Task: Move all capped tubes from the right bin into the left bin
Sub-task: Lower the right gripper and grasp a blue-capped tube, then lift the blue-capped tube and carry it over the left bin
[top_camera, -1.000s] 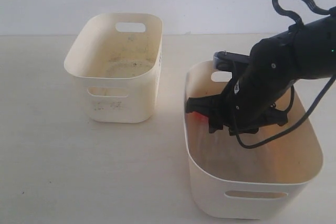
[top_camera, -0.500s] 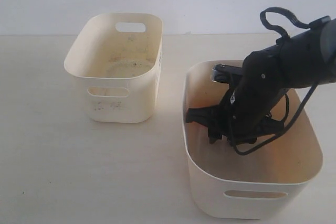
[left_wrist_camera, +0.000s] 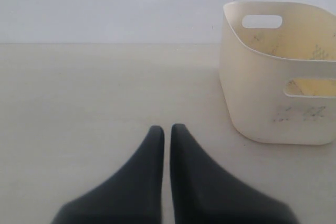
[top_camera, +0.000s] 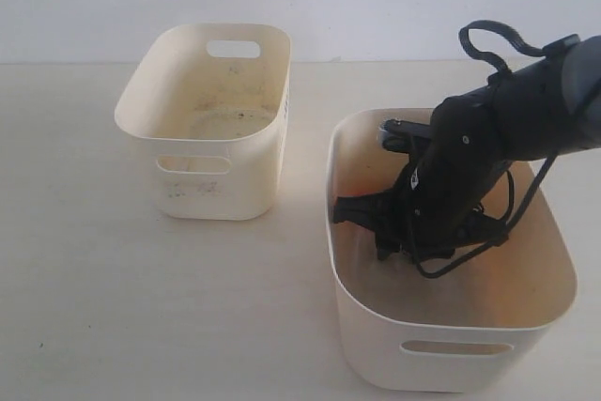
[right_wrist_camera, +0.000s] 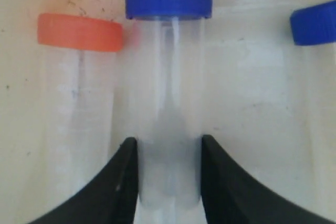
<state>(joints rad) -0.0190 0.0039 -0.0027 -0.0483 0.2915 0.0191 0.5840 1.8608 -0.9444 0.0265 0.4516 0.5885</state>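
My right gripper (right_wrist_camera: 169,142) is down inside the right bin (top_camera: 376,345), the wider cream one. Its two black fingers press against both sides of a clear blue-capped tube (right_wrist_camera: 169,77) lying on the bin's floor. An orange-capped tube (right_wrist_camera: 79,93) lies alongside it, and another blue-capped tube (right_wrist_camera: 315,22) shows at the frame's edge. In the exterior view the right arm (top_camera: 470,166) hides all the tubes. The left bin (top_camera: 202,176), smaller and speckled, holds no tube that I can see. My left gripper (left_wrist_camera: 167,129) is shut and holds nothing, above bare table beside the left bin (left_wrist_camera: 262,103).
The two bins stand apart on a pale tabletop (top_camera: 141,307), with a white wall behind. The right arm's cable (top_camera: 488,39) loops above the right bin. The left arm does not show in the exterior view.
The right arm has sunk deeper into the right bin and shifted slightly left. The reddish glimpse beside its gripper a second ago is now hidden.
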